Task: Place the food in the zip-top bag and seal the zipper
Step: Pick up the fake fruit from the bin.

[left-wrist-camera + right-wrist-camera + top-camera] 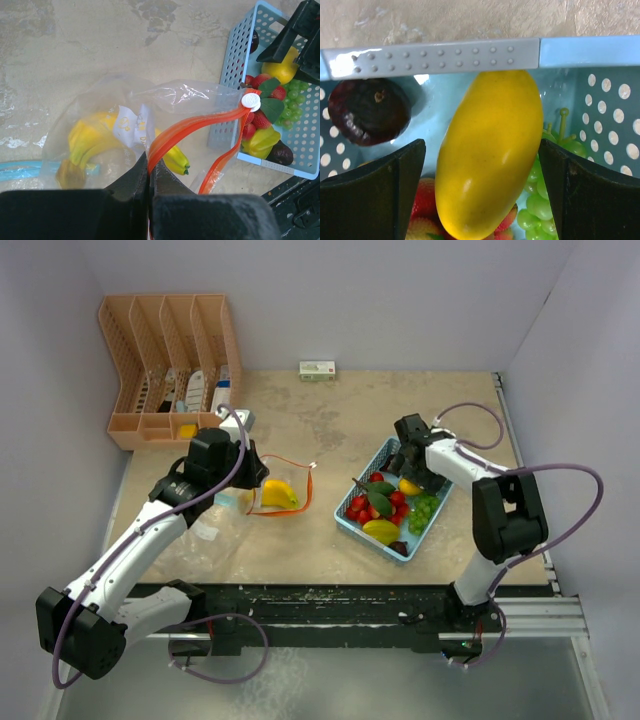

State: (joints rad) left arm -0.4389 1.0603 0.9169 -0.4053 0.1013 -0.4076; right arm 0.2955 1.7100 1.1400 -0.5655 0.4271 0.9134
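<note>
The clear zip-top bag (222, 528) lies left of centre, its orange zipper (195, 125) open, with a yellow banana (92, 137) inside. My left gripper (149, 167) is shut on the near zipper strip; it also shows in the top view (250, 498). The white slider (250, 101) sits at the zipper's far end. The light-blue basket (385, 452) holds the rest of the food: strawberries (365, 508), green grapes (425, 508) and a dark purple fruit (367, 110). My right gripper (481, 150) is open inside the basket, its fingers on either side of a yellow mango (490, 125).
An orange desk organizer (170, 360) stands at the back left corner. A small white box (318, 370) lies against the back wall. A light-blue strip (20, 170) lies under the bag. Walls close in the table on three sides.
</note>
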